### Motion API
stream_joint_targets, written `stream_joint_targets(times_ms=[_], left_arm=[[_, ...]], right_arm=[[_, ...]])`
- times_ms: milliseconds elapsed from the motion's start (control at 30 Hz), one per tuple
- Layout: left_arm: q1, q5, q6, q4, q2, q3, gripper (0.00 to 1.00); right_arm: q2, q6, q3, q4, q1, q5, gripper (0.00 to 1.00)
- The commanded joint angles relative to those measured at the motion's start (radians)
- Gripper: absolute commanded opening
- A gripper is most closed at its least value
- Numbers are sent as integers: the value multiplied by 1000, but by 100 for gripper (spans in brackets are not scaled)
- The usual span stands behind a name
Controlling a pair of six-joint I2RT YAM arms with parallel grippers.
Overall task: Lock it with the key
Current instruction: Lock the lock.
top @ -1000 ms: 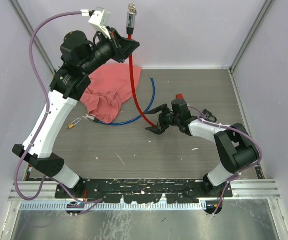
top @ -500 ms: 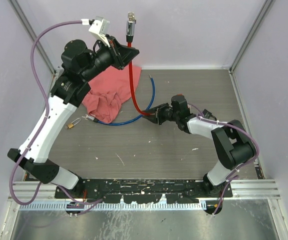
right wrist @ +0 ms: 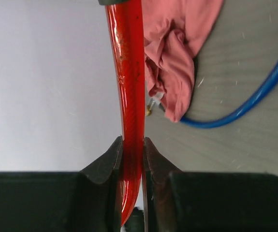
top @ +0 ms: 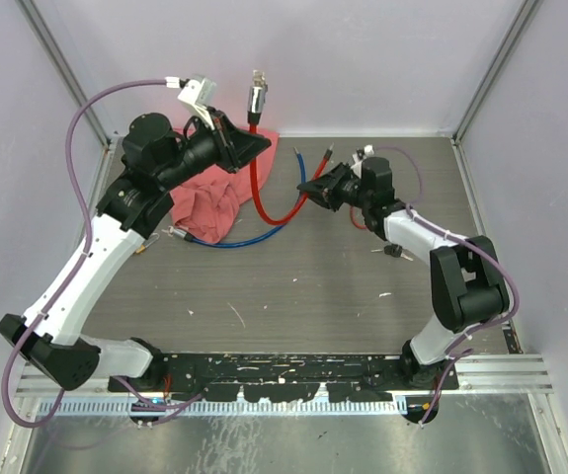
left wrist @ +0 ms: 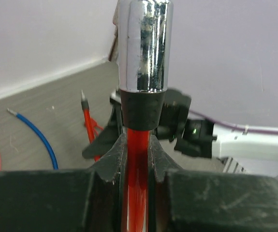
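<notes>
Count: 1 red cable (top: pixel 260 188) w/ 1 chrome lock head (top: pixel 257 97), 1 blue cable (top: pixel 264 231), 1 cloth (top: pixel 209 193), 2 claws.

- Lock head is in the air, upright, just above the L claw (top: pixel 261 144). L fingers are pinched on the red cable right under the head's black collar (L wrist view).
- R claw (top: pixel 313 186) is lower, to the right of L claw, pressed together on the same cable further down its loop.
- Red cable's free tip sits just behind R claw; blue tip is near it.
- Cloth is below L claw, w/ the blue cable running under its edge.
- 1 small dark bit (top: pixel 392 250) under R arm, too small to ID.
- Key: can't tell.
- Back wall is close behind L claw. The widest stretch of table (top: pixel 303 296) is on the near side of both claws.
</notes>
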Motion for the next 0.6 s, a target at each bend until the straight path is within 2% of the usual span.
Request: stream_joint_targets(times_ms=[0,133,233,333,433,567], left_arm=[[-3,52,-9,-48,-51,-88,0],[-3,94,-9,-53,-102,-242,0],[-3,142,-3,19,-122,-366,0],[-3,169,15,33,-111,-416,0],[-3,185,5,84,-113,-439,0],[11,185,-66,250,-154,-534,0]], right_arm=[[-106,-572,116,-15,19,-35,1],[-214,-963,62,-99,39,-49,1],[-272,-1172,38,-199,52,-67,1],[-301,-1346,45,-300,65,-79,1],[-325,-1458,42,-349,70,-65,1],[-349,-1516,31,-363,69,-13,1]])
